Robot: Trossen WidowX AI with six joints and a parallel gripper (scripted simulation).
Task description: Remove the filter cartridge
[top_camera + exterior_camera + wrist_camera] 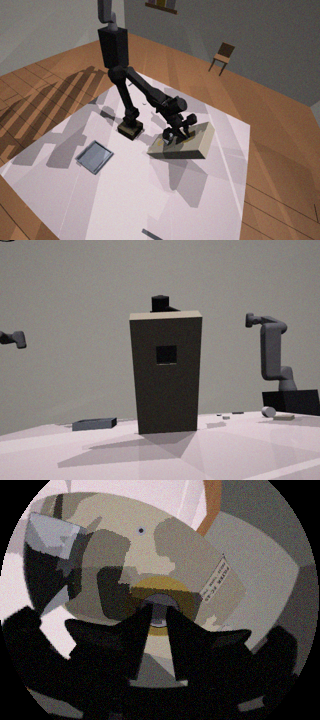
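Observation:
The service panel (202,133) (165,395) (145,555) is a beige block leaning on the table. In the wrist view, the cartridge's round grey face (160,599) shows inside a yellow ring (160,581). My gripper (159,607) (186,136) is at this face, its two fingertips close together on the cartridge's middle, shut on it. The fingers hide the slots and part of the face. Whether the cartridge stands out from the panel cannot be told. The tray (94,156) (91,424) is shallow, blue-grey and empty, well away from the panel.
A pale angled plate (55,532) (169,135) sticks out of the panel face beside the gripper. A dark square opening (166,354) is in the panel's back. Another grey arm (271,351) stands behind the table. A grey cylinder (268,411) lies at the far right.

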